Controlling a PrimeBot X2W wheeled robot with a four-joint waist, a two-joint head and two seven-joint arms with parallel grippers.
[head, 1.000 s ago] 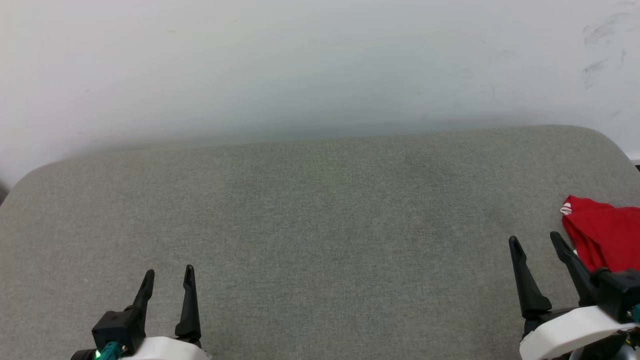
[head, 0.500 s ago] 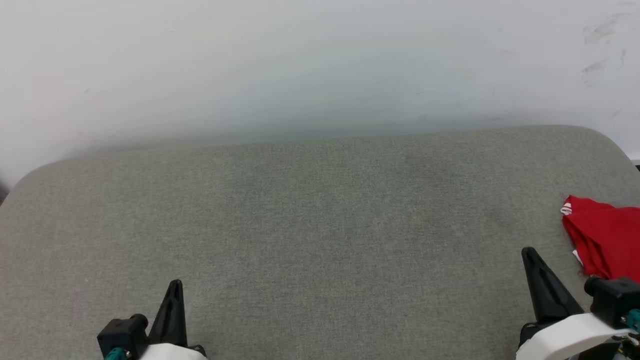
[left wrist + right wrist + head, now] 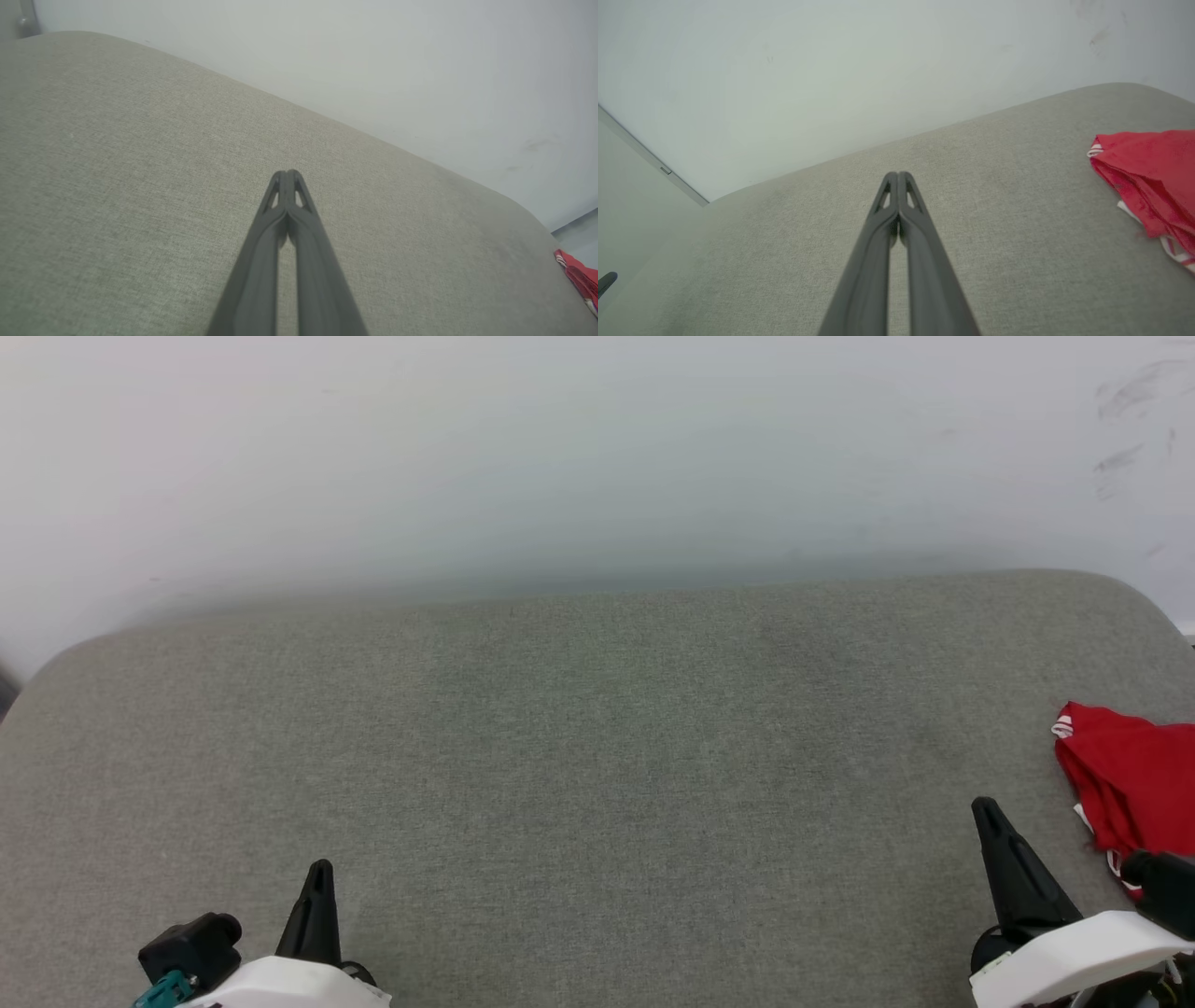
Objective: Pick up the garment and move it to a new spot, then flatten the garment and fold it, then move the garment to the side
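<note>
The garment (image 3: pixel 1134 784) is a bunched red jersey with striped red-and-white trim, lying at the right edge of the grey cushioned surface (image 3: pixel 597 756). It also shows in the right wrist view (image 3: pixel 1153 182) and as a sliver in the left wrist view (image 3: pixel 581 280). My right gripper (image 3: pixel 982 807) hovers just left of the garment, shut, with its tips pressed together and empty (image 3: pixel 897 175). Far from it, at the lower left, my left gripper (image 3: pixel 320 868) is shut on nothing as well (image 3: pixel 286 172).
A pale wall (image 3: pixel 597 457) rises directly behind the surface. The surface's corners are rounded, and its right edge runs close by the garment. The tip of the other gripper shows at the lower left of the right wrist view (image 3: pixel 606 281).
Both grippers have gone from open to shut, with nothing between their fingers. Both have also drawn back slightly toward the bottom of the head view. The garment has not moved.
</note>
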